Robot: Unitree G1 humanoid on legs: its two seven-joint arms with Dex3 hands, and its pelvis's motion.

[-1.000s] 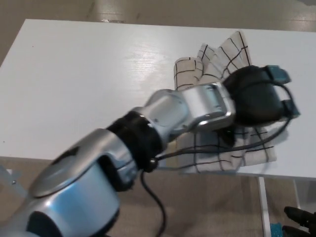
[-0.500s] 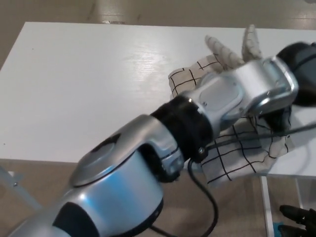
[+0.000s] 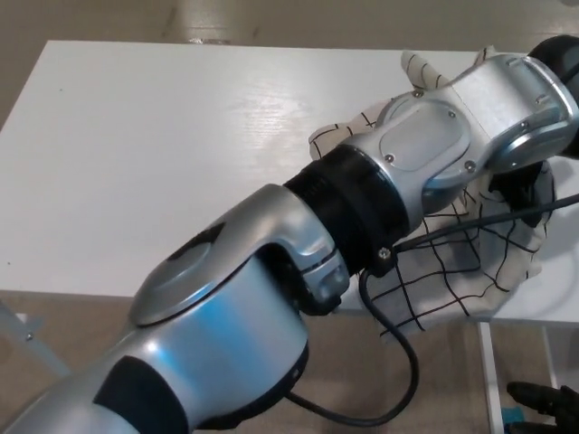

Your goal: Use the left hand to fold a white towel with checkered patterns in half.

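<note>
Where the big silver left arm (image 3: 271,298) crosses the white table (image 3: 145,154), everything to its left is bare tabletop. The left hand (image 3: 559,63) sits at the right edge of view, mostly cut off; I cannot tell how its fingers are set. Beneath it, the checkered towel (image 3: 452,271) lies bunched, running from the far side towards the near table edge, one corner overhanging.
</note>
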